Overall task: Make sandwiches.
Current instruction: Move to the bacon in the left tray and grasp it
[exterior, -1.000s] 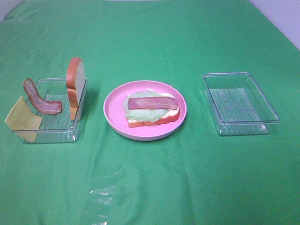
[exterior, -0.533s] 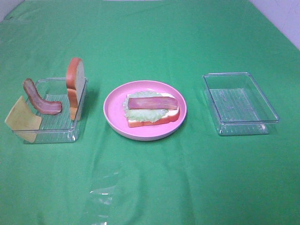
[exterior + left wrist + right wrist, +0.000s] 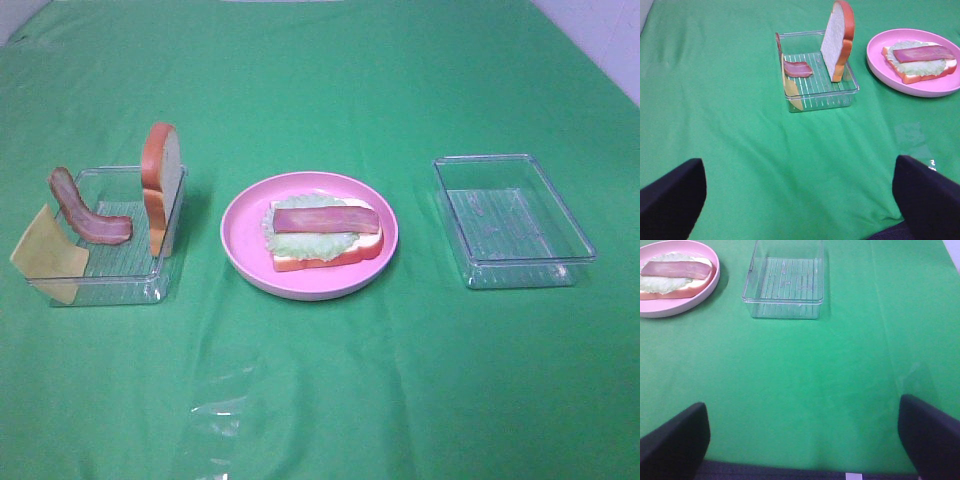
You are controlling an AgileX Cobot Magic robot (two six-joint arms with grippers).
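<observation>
The half-built toy sandwich (image 3: pixel 325 238) sits dead centre of the high view on the round pink plastic plate (image 3: pixel 243 250). It's a white bread slice with orange-brown crust (image 3: pixel 340 257) at the bottom, a pale green lettuce leaf (image 3: pixel 300 243) on that, and one reddish-pink bacon strip (image 3: pixel 325 217) flat on top. No lid slice yet, so I'd call it roughly halfway.

The spare parts are at 9 o'clock from the plate, in a clear ribbed plastic tray (image 3: pixel 100 292). The second bread slice (image 3: pixel 160 185) stands on edge against the tray's 3 o'clock wall. A curled second bacon strip (image 3: pixel 88 213) is draped inside around 10 o'clock. The pale yellow cheese square (image 3: pixel 45 258) leans at the 8 o'clock corner, poking over the rim. The matching clear tray (image 3: pixel 520 272) at 3 o'clock has nothing in it that I can see.

Neither arm shows in the high view. The left gripper (image 3: pixel 800 200) is spread wide with nothing between its fingers (image 3: pixel 670 200), well short of the tray (its wrist cam looks right at it). The right gripper (image 3: pixel 802 440) is the same deal: wide, unloaded, over bare green cloth (image 3: pixel 320 80).

My guess for next is that the left arm goes in for the cheese or spare bacon, and the bread goes last. The cheese is thin and tilted, so it wants a pinch on its raised edge, not a top-down grab.
</observation>
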